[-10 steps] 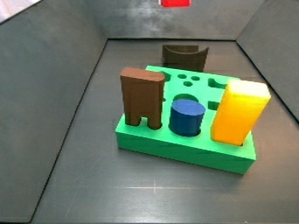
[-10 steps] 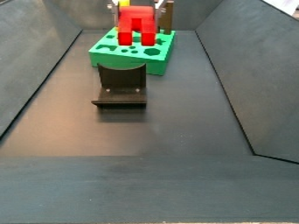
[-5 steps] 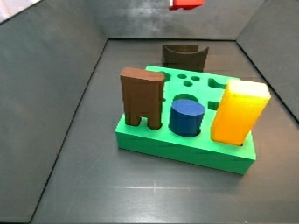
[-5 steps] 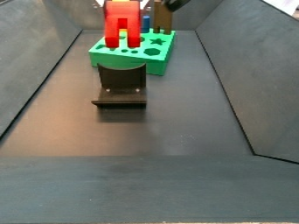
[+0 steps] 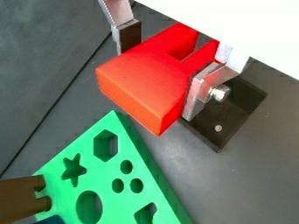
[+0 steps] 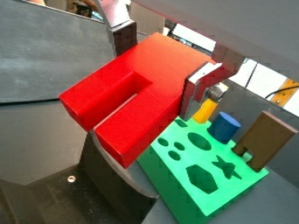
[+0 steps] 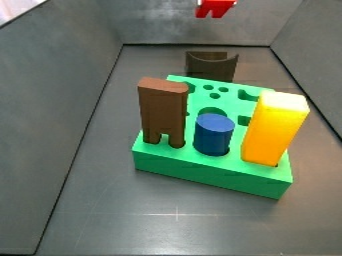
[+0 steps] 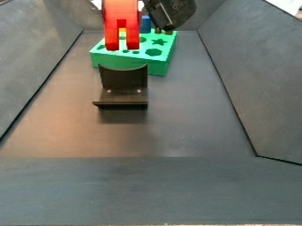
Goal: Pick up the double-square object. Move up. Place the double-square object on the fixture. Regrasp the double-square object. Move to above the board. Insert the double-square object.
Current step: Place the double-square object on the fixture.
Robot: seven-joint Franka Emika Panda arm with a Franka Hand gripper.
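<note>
high above the fixture (image 8: 122,86), the claw (image 5: 166,54) holds the double-square object (image 5: 152,77), its silver fingers (image 5: 211,83) pressed against the block's two opposite sides in both wrist views. the red block hangs clear of everything; in a side view it shows as a tall red shape (image 8: 119,24) up near the top of the frame, with the fixture on the floor below it and nearer the camera.

going left to right in that side view, the red block comes first and the dark body of the claw sits just beside it on the right, with the board (image 8: 136,55) behind and below both. in a wrist view the block's long axis runs out away from the fingers, and the slot between its two square limbs (image 6: 126,94) opens at the far end, pointing out over the dark fixture plate (image 6: 111,179) underneath; the board (image 6: 208,166) lies off to one side of the fixture, not under the block.

so the relation that matters, as i read it, is vertical: the fixture is almost straight below the held block, well apart from it, and the next move looks like a descent onto the fixture's notched top. the yellow block (image 7: 274,126), blue cylinder (image 7: 213,133) and brown forked block (image 7: 162,110) stand in the board, beyond the fixture and out of that path.
</note>
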